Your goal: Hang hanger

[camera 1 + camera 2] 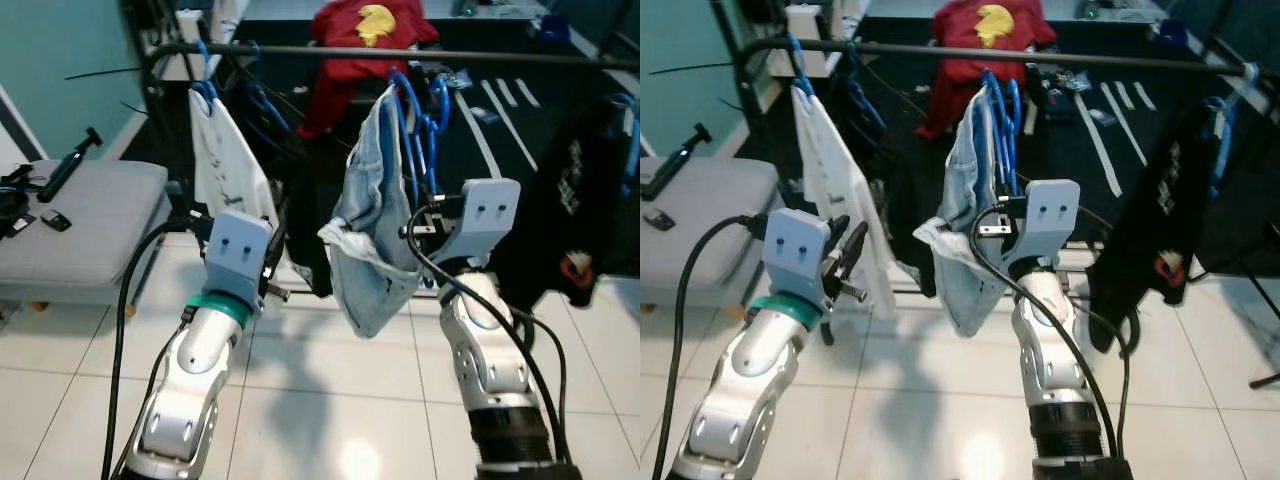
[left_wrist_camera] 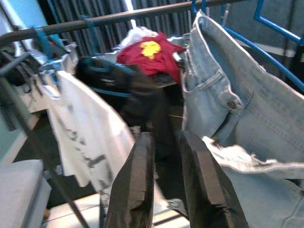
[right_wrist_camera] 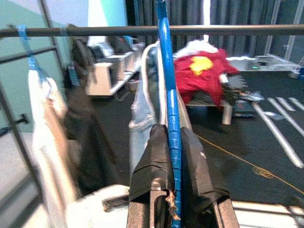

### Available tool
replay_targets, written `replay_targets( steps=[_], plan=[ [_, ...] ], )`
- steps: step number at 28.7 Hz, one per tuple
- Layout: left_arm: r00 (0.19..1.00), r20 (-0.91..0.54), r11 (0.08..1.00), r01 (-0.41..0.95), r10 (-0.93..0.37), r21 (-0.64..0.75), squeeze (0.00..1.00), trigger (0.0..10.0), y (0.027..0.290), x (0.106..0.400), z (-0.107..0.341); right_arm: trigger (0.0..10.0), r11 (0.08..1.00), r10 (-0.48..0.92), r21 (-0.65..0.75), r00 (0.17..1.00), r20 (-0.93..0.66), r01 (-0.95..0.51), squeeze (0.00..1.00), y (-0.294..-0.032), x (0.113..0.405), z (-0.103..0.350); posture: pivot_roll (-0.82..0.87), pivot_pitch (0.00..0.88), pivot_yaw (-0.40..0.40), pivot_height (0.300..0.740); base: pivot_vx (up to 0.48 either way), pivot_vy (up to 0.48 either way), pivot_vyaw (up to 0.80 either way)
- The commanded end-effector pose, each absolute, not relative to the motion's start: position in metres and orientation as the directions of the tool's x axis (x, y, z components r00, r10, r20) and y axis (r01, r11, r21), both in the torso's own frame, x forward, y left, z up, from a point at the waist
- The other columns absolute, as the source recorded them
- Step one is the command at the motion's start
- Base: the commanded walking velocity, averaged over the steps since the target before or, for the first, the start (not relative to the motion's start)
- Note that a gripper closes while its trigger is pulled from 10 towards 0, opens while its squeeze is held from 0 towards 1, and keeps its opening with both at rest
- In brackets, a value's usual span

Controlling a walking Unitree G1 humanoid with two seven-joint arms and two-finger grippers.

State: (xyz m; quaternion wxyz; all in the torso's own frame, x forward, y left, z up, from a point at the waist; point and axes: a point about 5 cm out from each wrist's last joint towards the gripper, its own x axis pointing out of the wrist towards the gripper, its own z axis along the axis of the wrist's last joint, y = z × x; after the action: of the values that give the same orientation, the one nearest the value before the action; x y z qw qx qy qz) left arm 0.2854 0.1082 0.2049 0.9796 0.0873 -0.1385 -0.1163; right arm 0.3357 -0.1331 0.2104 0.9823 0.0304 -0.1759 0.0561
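Observation:
A blue hanger (image 1: 412,115) carries pale denim jeans (image 1: 368,235) and hangs just below the dark rail (image 1: 300,50). Its top reaches up to the rail (image 3: 95,31); I cannot tell whether the hook rests on it. My right gripper (image 3: 172,137) is shut on the blue bar (image 3: 166,71) of a bare hanger, beside the jeans. My left gripper (image 2: 167,140) is raised to the left of the jeans (image 2: 247,109), fingers narrowly open with nothing between them. It points at the gap between a white shirt (image 2: 90,137) and the jeans.
The white shirt (image 1: 225,165) hangs on a blue hanger at the rail's left end, and a black garment (image 1: 580,200) hangs at its right end. A red garment (image 1: 365,30) lies beyond the rail. A grey padded bench (image 1: 90,215) with small black items stands on the left.

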Motion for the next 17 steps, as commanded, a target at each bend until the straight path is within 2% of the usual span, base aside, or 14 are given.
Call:
replay_targets(
  steps=[1,9,17],
  plan=[
    [0.943,0.230,0.958,0.191,-0.240,0.216,0.00,10.0,0.113,0.285,0.200,10.0,0.989,0.113,0.047,0.915,0.388,-0.142,0.00,-0.129,0.333,0.218,-0.11,0.062,0.075,0.740,0.442,0.000,0.00],
    [0.937,0.235,0.955,0.208,-0.257,0.211,0.00,10.0,0.111,0.284,0.202,10.0,0.993,0.048,0.080,0.926,0.374,-0.083,0.00,-0.142,0.333,0.211,-0.12,0.067,0.077,0.740,0.402,0.000,0.00],
    [0.912,0.258,0.942,0.274,-0.319,0.193,0.00,10.0,0.102,0.278,0.206,10.0,0.993,-0.092,0.101,0.937,0.337,0.061,0.00,-0.163,0.336,0.201,-0.11,0.068,0.075,0.740,0.000,0.000,0.00]
  ],
)
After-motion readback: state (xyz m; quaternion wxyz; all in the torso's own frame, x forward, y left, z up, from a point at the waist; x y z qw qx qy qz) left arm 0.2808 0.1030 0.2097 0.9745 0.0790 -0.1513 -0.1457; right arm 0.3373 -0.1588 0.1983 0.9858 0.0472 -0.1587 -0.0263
